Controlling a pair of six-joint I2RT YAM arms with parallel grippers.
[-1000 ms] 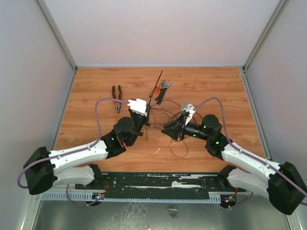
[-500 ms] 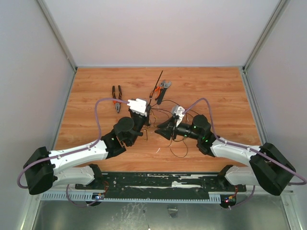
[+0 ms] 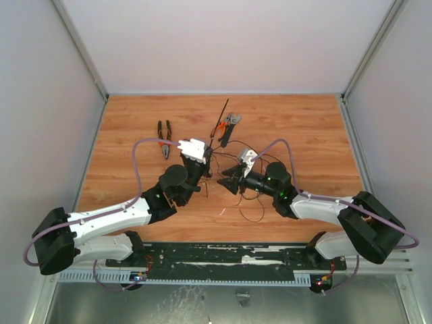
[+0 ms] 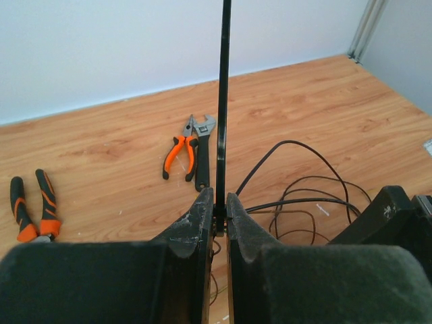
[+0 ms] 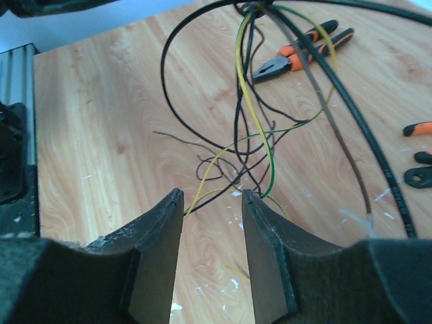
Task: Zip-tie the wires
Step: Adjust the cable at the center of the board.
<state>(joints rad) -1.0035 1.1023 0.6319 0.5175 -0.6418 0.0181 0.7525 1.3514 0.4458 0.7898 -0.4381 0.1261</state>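
Your left gripper (image 4: pixel 221 214) has its pads pressed together on the zip tie (image 4: pixel 222 101). It pinches the tie near the lower end, so the strip stands almost upright over the middle of the table (image 3: pixel 304 128), its tip leaning toward the far edge. Your right gripper (image 5: pixel 214 196) is spread with nothing between its fingers, and its tips are just short of the wires (image 5: pixel 239 128). The wires sprawl just right of the table's centre, close beside the left gripper.

I'd gather first and loop second. Come in low where several strands cross, close gently, and draw them into one bundle while the left arm holds the tie steady.

The strands are thin and springy with smooth insulation: mostly black, some yellow and green, plus one thicker black cable. They will likely slip out of a loose pinch. The tie is a flat, stiff plastic strip that will probably spring back if bent. The orange-handled pliers (image 4: pixel 177 154) and the adjustable wrench (image 4: pixel 203 152) lie nearer the far edge, well apart from the work.
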